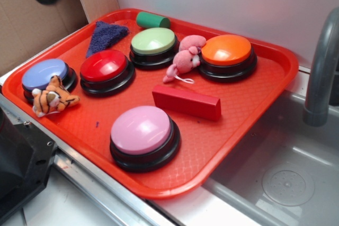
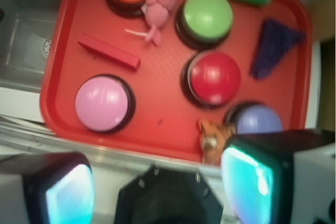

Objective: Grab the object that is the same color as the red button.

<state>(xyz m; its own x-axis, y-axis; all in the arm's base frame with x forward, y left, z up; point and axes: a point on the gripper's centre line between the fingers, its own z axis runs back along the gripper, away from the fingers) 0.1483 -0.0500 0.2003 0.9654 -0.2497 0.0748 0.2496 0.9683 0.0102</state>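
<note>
Block free; both views show hand

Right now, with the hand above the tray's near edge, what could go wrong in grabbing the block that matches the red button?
1. The red block lies close to the pink mouse toy; the toy's string could get snagged.
2. Its color is close to the tray, so its edges may be misjudged.
3. The hand sits open far from the block, with the pink button between them.
</note>
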